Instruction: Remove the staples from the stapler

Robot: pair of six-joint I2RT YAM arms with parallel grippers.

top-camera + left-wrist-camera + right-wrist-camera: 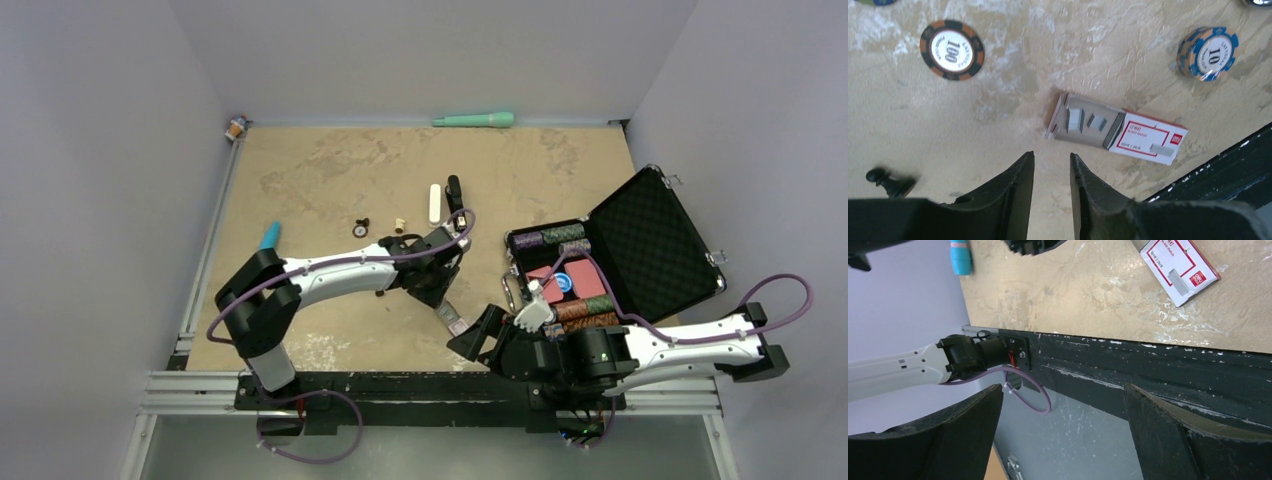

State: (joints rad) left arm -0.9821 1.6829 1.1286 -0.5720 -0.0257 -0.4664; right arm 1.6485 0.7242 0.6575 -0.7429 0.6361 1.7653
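The stapler (455,190) lies at mid-table, black and slim, next to a white bar (434,203); neither wrist view shows it. My left gripper (443,297) (1052,155) hangs just above the table, open by a narrow gap with nothing in it. Just ahead of its tips lies a red-and-white staple box (1143,136) (452,321) with its tray slid out. Short strips of staples (1076,120) sit in the tray. My right gripper (480,338) (1063,387) is wide open and empty over the table's near edge.
An open black case (650,240) of poker chips stands at the right. Loose chips (951,49) (1207,53) and a small black piece (888,182) lie near the left gripper. A teal marker (270,235) and a green tool (475,120) lie farther off. The black frame rail (1158,370) runs below the right gripper.
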